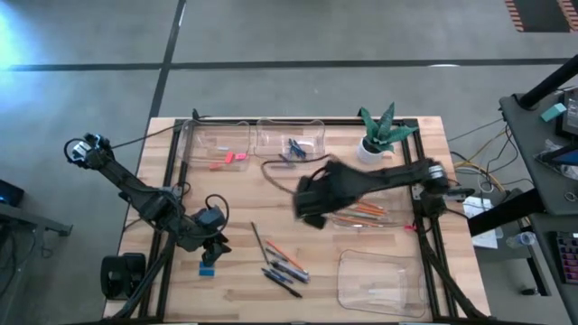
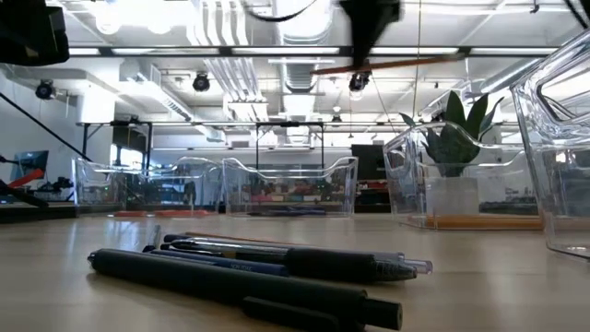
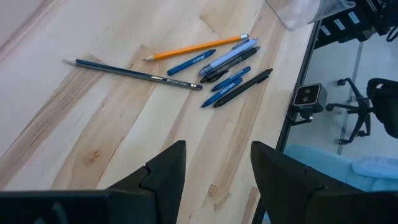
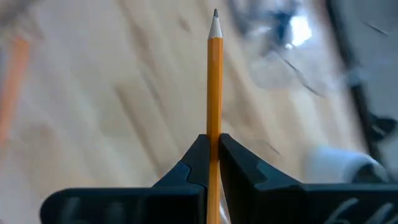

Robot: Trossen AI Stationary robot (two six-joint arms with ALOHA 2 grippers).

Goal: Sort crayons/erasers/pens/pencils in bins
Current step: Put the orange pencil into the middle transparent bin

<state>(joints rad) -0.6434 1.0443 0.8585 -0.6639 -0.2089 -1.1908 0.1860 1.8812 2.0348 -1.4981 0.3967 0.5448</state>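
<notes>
Right wrist view is showing the right gripper (image 4: 212, 146) pinching an orange pencil (image 4: 214, 81) upright between closed fingers, probably carrying it mid-table toward the pencil bin (image 1: 379, 215) by the table's right edge. Left gripper (image 1: 209, 246) is waiting part open near the front-left corner.

- High view: overhead, straight down on the whole desk (image 1: 235, 271).
- Low view: at desk-top height, level across, close behind the pens (image 2: 249, 277).
- Left wrist view: angled down on the same pens (image 3: 233, 68).
- Right wrist view: close above the desk (image 4: 112, 112).
</notes>
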